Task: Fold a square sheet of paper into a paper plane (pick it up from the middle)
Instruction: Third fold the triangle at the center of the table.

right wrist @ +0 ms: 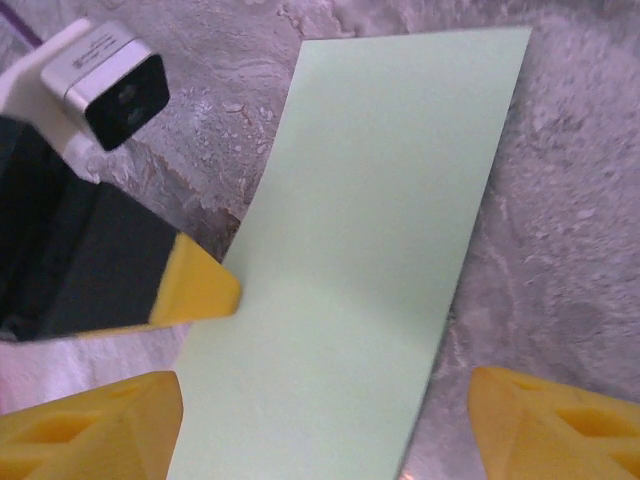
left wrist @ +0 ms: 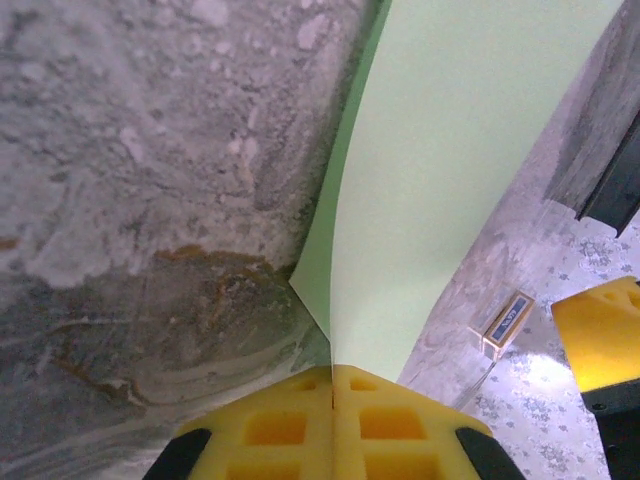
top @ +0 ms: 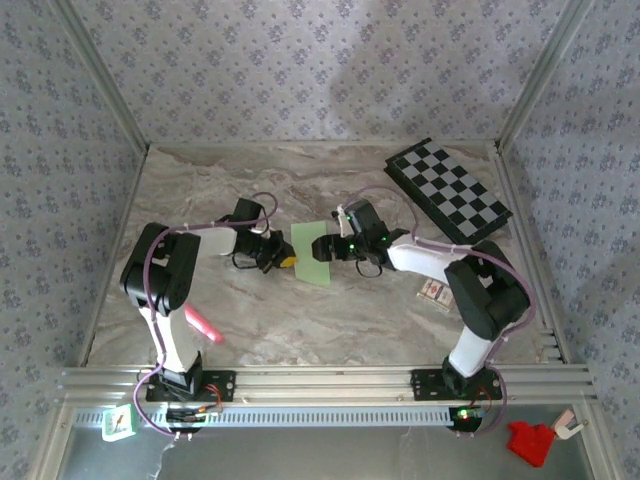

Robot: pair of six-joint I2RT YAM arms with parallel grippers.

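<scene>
At mid-table, between the two arms: thin pale green sheet of paper point(top: 312, 255), plain, curving above the grey marbled tabletop point(top: 300, 330), its left edge pinched.
Left gripper point(left wrist: 333, 385): yellow fingers closed together on that edge.
Right gripper point(right wrist: 325, 400): jaws wide apart, one yellow finger on either side of the sheet's near end, neither touching it.
Step in hand, as judged: passing the sheet across for a fold.
To do well: the right fingers should close squarely across the sheet's middle before the left lets go. A skewed or corner bite would likely twist the thin paper and spoil the crease.
Black-and-grey chequered board point(top: 450, 190): far right, well apart.
</scene>
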